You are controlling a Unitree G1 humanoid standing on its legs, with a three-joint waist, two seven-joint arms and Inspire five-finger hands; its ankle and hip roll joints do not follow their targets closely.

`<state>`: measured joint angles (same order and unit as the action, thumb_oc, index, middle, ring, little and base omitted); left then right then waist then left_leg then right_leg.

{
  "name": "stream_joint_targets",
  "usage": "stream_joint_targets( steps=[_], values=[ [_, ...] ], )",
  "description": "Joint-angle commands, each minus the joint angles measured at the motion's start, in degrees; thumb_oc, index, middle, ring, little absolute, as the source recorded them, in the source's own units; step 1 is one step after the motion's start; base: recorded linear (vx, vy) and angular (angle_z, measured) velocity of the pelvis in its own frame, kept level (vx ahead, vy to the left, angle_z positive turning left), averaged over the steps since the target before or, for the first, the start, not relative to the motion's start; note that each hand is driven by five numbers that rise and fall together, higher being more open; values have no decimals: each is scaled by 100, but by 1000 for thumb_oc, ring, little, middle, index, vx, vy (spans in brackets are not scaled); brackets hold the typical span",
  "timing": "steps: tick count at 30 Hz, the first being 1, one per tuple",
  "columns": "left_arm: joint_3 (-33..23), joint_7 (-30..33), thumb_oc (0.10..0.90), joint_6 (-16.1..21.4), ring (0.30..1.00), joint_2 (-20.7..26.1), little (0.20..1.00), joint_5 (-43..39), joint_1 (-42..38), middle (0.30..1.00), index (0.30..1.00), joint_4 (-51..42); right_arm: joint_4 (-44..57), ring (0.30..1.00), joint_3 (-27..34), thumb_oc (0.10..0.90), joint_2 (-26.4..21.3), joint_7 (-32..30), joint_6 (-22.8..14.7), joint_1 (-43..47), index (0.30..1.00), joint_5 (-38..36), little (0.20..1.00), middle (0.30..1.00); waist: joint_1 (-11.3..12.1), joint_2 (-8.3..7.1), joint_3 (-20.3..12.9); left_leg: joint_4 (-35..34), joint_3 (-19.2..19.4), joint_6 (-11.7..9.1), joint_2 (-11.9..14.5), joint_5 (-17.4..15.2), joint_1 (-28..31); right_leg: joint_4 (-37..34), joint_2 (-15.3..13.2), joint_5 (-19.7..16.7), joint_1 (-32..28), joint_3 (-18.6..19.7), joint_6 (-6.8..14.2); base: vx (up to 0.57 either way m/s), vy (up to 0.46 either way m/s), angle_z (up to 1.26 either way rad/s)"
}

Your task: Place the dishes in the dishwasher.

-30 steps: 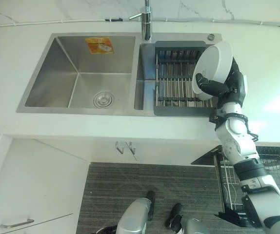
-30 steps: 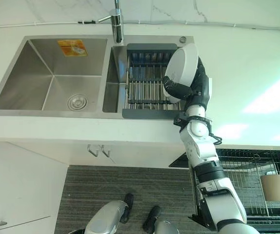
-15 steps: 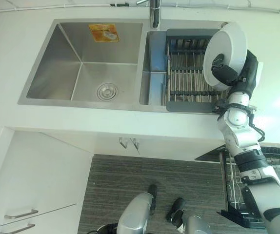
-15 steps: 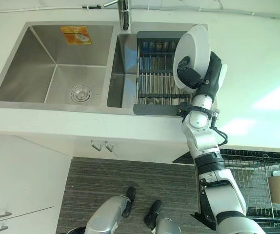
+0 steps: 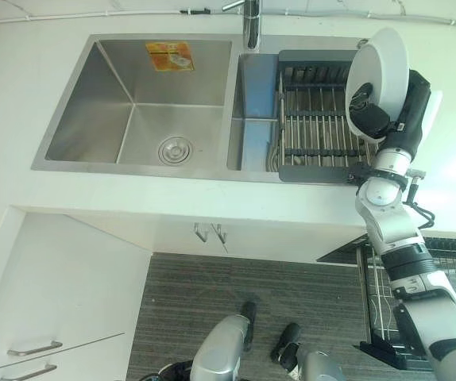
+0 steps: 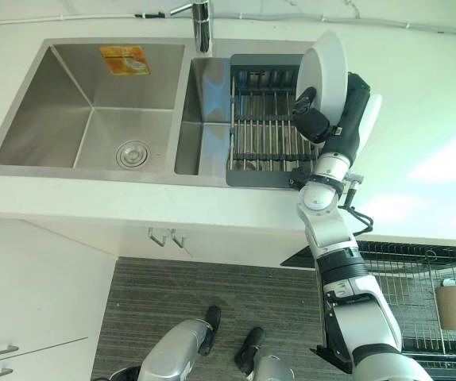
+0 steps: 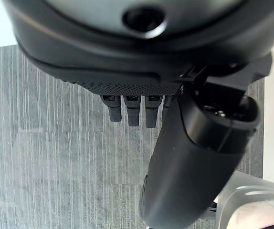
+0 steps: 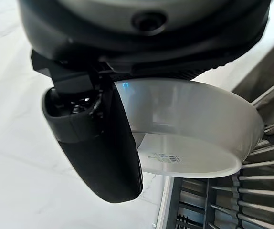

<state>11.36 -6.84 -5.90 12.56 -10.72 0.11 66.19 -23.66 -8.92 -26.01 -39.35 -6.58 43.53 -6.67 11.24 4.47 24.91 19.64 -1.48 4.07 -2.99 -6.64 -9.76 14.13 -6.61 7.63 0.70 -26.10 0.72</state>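
The right robot hand has its fingers and thumb curled round a round white ceramic dish, held on edge above the right end of the dark-framed metal drying rack. The left robot hand hangs over the grey striped floor, well away from that rack, fingers relaxed and holding nothing.

We see a white counter holding a steel double sink with a tap at its back edge. A pale marbled wall rises behind. White cabinets with bar handles stand below, over grey striped flooring. Bright light falls on the counter's right side.
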Motion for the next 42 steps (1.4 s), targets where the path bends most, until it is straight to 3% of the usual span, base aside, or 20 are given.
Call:
stream_joint_targets(
  steps=[1, 9, 14, 22, 25, 28, 39, 42],
  values=[
    [236, 29, 800, -17, 900, 128, 900, 214, 303, 900, 900, 112, 832, 300, -29, 400, -839, -406, -876, 504, 300, 737, 300, 300, 5, -18, -494, -245, -37, -477, 336, -375, 23, 306, -161, 758, -88, 460, 151, 0, 0, 0],
    [136, 92, 800, 41, 900, 82, 900, 135, 341, 900, 900, 159, 1512, 300, 58, 400, -507, -142, -1817, 115, 300, -138, 300, 300, -110, -72, -604, -245, 69, -470, 384, -428, 54, 306, -137, 794, -75, 532, 163, -35, -10, -6],
    [30, 174, 800, 86, 900, 14, 900, 183, 364, 900, 900, 208, 2020, 300, 32, 400, -268, -82, -1910, -183, 300, -24, 300, 300, -225, -158, -696, -245, 211, -443, 427, -508, 161, 306, -118, 809, -73, 639, 171, -52, -30, -10],
    [-19, 297, 800, 45, 900, -42, 900, 90, 370, 900, 900, 302, 2436, 300, 48, 400, -77, 207, -2204, -566, 300, -519, 300, 300, -411, -274, -951, -245, 490, -382, 492, -674, 403, 306, -72, 831, -90, 842, 198, -28, -36, -24],
    [-62, 311, 800, 17, 900, -73, 900, -159, 350, 900, 900, 359, 2781, 300, 121, 400, -67, 493, -2204, -800, 300, -926, 300, 300, -546, -329, -1028, -245, 643, -354, 511, -767, 511, 306, -26, 847, -65, 980, 211, -53, -44, -17],
    [-252, 271, 800, -42, 900, -112, 900, -241, 317, 900, 900, 431, 3364, 300, 286, 400, -61, 643, -2131, -1166, 300, -768, 300, 300, -733, -391, -1068, -245, 809, -327, 550, -849, 620, 306, 41, 830, -22, 1188, 228, -95, -57, -40],
    [-349, 297, 800, -50, 900, -207, 900, -234, 344, 900, 900, 409, 4065, 300, 1234, 400, -549, 905, -2134, -2674, 300, -782, 300, 300, -1399, -517, -1224, -245, 1435, -324, 778, -1029, 908, 306, 186, 742, 181, 1787, 336, -39, -27, -48],
    [-353, 275, 800, -49, 900, -216, 900, -204, 361, 900, 900, 393, 4066, 300, 1310, 400, -578, 920, -2146, -2800, 300, -777, 300, 300, -1422, -519, -1249, -245, 1467, -326, 791, -1033, 898, 306, 193, 732, 217, 1816, 341, -10, -9, -47]
  ],
)
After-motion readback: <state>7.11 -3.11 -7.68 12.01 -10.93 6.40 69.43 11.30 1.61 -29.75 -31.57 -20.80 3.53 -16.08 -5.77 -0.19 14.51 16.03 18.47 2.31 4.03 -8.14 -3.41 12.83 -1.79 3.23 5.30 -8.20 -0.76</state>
